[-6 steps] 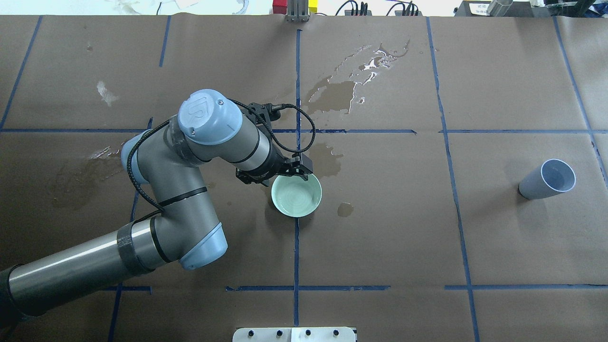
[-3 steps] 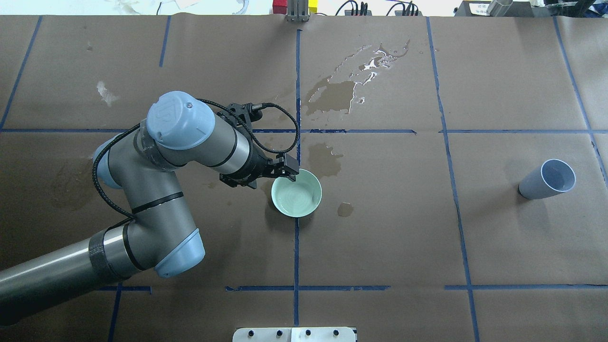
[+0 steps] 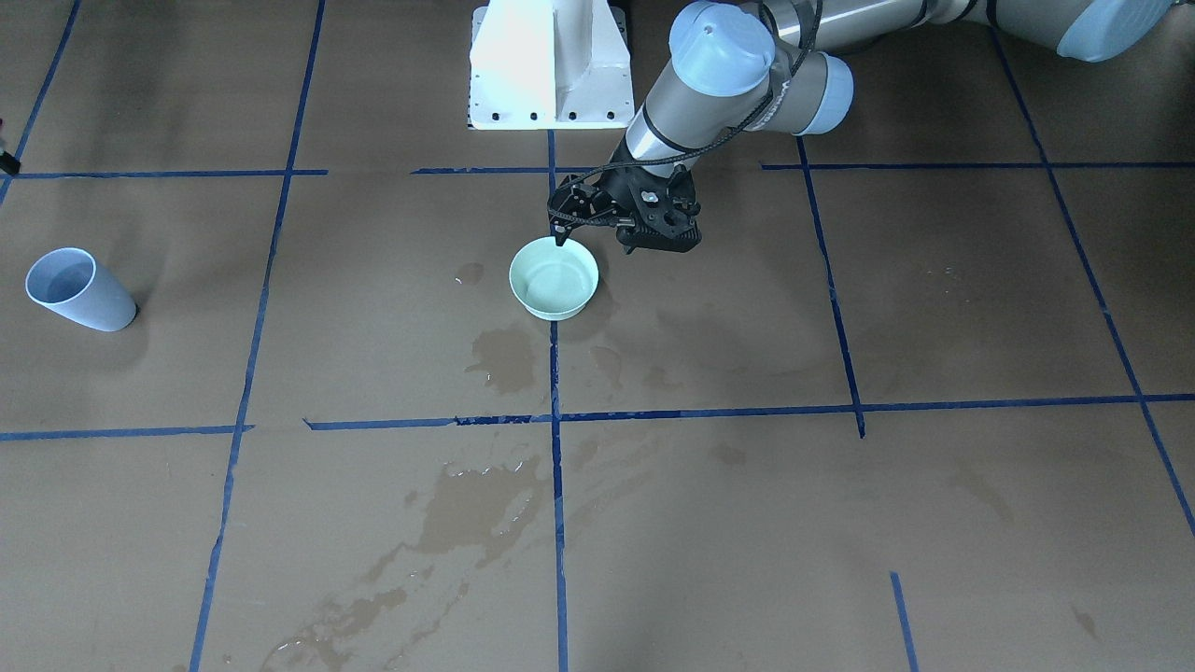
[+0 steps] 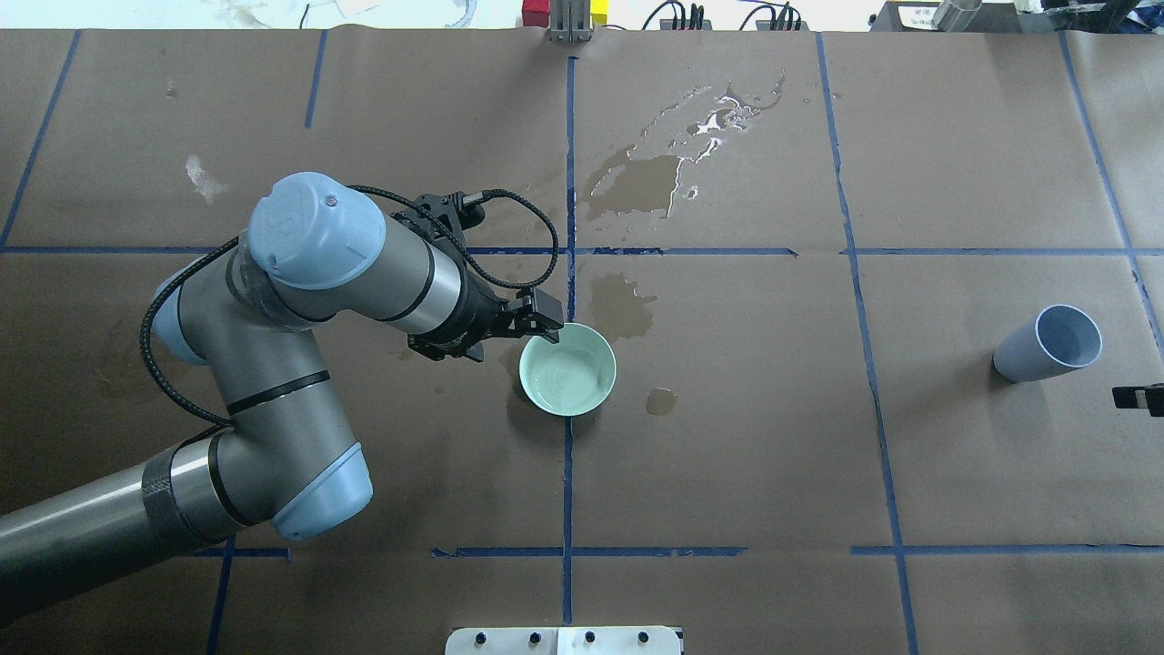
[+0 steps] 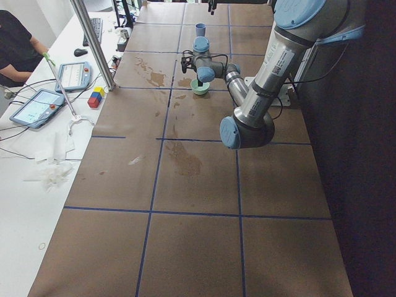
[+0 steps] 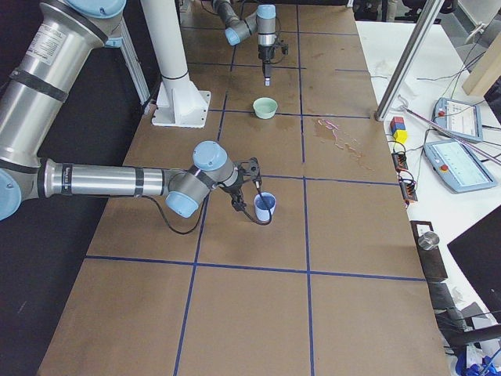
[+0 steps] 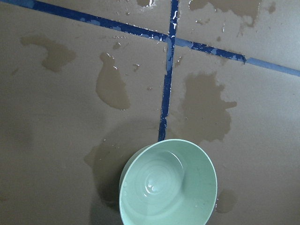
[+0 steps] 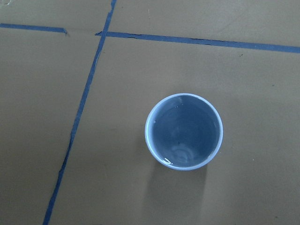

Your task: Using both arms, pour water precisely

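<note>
Brown paper with blue tape lines (image 4: pixel 568 473) covers the desk (image 4: pixel 727 455). Pale green bowl (image 4: pixel 567 369) sits near the centre, on a tape line, upright, with a shallow pool of water (image 7: pixel 159 185) in its bottom. Left gripper (image 4: pixel 546 329) hangs at the bowl's far-left rim in the overhead view; its fingertips are wide apart, holding nothing. It does not touch the rim; the tips (image 3: pixel 558 238) are well above the rim edge.

Blue cup (image 4: pixel 1048 344) stands upright well to the right of the bowl, with water (image 8: pixel 185 140) inside. Right gripper (image 4: pixel 1137 398) shows only as a black tip at the right edge of the overhead view, near the cup; it is open. In the right side view it is above the cup (image 6: pixel 265 207).

Wet stains (image 4: pixel 637 186) darken the paper beyond the bowl, with a small one (image 4: pixel 661 400) just right of it.
</note>
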